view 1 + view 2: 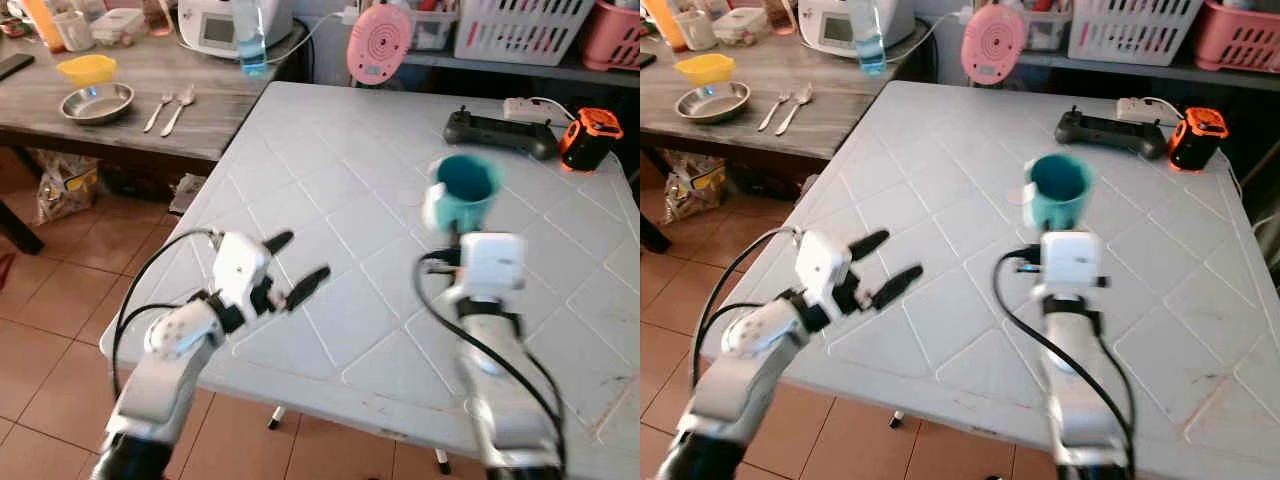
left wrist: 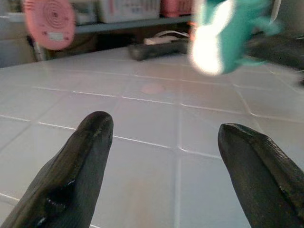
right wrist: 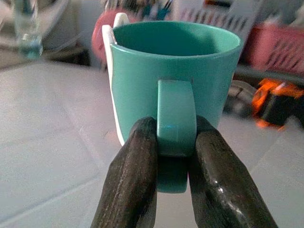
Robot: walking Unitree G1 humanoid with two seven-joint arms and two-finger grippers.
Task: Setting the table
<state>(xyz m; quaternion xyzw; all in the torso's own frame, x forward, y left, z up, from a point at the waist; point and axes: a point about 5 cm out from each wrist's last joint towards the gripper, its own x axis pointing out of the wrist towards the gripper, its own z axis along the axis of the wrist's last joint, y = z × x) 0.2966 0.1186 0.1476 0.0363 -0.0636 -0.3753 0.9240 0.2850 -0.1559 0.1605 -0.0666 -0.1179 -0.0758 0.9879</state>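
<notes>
A teal mug [image 1: 466, 190] with a white patch on its side hangs upright above the white table [image 1: 330, 200]. My right gripper [image 3: 172, 142] is shut on the mug's handle [image 3: 175, 116], one finger [image 3: 135, 175] on each side. The mug's mouth faces up and it looks empty. My left gripper [image 1: 297, 265] is open over the table's near left part, fingertips [image 2: 97, 126] wide apart with nothing between them. On the wooden side table at the back left lie a metal bowl [image 1: 96, 102], a yellow bowl [image 1: 87, 68], a fork [image 1: 158, 110] and a spoon [image 1: 180, 108].
A black controller [image 1: 500, 131] and an orange and black device [image 1: 590, 138] sit along the white table's far edge, and a pink round object is behind the table. Baskets [image 1: 520, 28] stand on a shelf behind. A water bottle [image 1: 250, 38] and a white appliance [image 1: 220, 25] stand on the wooden table.
</notes>
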